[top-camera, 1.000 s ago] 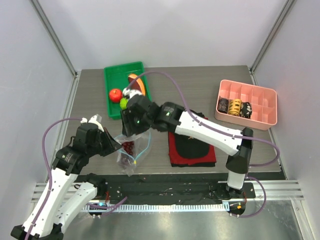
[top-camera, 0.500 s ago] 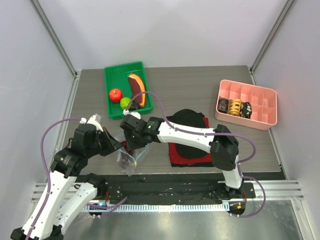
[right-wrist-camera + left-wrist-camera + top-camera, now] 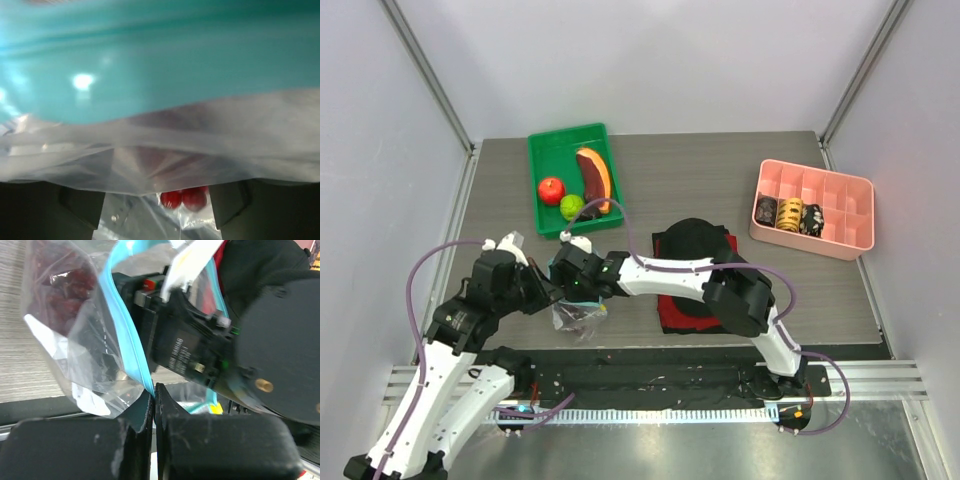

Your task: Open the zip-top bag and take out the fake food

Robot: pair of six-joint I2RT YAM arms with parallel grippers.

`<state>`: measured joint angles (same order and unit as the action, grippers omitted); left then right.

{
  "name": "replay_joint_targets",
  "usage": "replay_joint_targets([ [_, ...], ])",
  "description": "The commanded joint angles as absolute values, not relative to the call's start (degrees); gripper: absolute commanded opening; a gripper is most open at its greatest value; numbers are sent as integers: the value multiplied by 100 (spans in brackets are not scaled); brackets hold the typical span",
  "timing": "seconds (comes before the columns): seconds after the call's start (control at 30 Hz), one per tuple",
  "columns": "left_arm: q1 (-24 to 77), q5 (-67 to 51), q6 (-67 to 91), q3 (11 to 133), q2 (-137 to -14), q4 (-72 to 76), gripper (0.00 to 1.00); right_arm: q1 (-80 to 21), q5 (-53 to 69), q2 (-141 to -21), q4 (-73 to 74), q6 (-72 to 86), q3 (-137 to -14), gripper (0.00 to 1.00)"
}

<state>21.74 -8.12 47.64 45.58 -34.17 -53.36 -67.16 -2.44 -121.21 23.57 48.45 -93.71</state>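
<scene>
One zip-top bag [image 3: 578, 318] by near edge of table [image 3: 720, 190] | left fingers [image 3: 200, 440] pinch its blue zip strip [image 3: 125, 340] | right fingers [image 3: 75, 205] spread, grape bunch [image 3: 182, 197] seen between them.

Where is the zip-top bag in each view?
Top external: the zip-top bag lies low, left of centre.
Left wrist: it fills the left half.
Right wrist: it covers most of the frame.
Shared landmark: the red grapes inside it, in both wrist views.

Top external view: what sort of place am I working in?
Probably a lab robot test cell, not a kitchen: plain white walls between metal frame posts box in a small table, with fake food in a green tray.
</scene>
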Motion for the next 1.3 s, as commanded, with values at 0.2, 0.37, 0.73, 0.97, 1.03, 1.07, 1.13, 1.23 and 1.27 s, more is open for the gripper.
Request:
replay_joint_targets([
  [0.2, 2171, -633, 4825, 4368, -2918, -5537, 0, -6715, -536, -12665, 1898, 4579, -9343, 68],
  [0.37, 2171, -90, 4860, 4438, -2874, -5827, 0, -6706, -361, -12367, 1846, 4176, -9132, 31],
  [0.73, 2171, 229, 4685, 4588, -3138, -5652, 0, -6610, -79, -10653, 3023, 3937, -9246, 1],
  [0.97, 2171, -386, 4781, 4246, -3006, -5256, 0, -6188, 518, -10327, 3146, 4552, -9553, 1],
  [1.03, 2171, -430, 4834, 4201, -2953, -5265, 0, -5978, 667, -10397, 3112, 4736, -9738, 1],
  [1.07, 2171, -457, 4834, 4184, -2944, -5256, 0, -5890, 920, -10424, 3050, 5007, -9790, 1],
  [1.13, 2171, -431, 4799, 4184, -2918, -5352, 0, -5653, 1264, -10476, 3015, 5263, -9896, 2],
  [1.23, 2171, -185, 4773, 4201, -2909, -5458, 0, -5476, 2037, -10433, 2997, 5695, -9914, 1],
  [1.27, 2171, -141, 4781, 4210, -2918, -5441, 0, -5397, 2230, -10380, 2962, 5774, -9879, 1],
])
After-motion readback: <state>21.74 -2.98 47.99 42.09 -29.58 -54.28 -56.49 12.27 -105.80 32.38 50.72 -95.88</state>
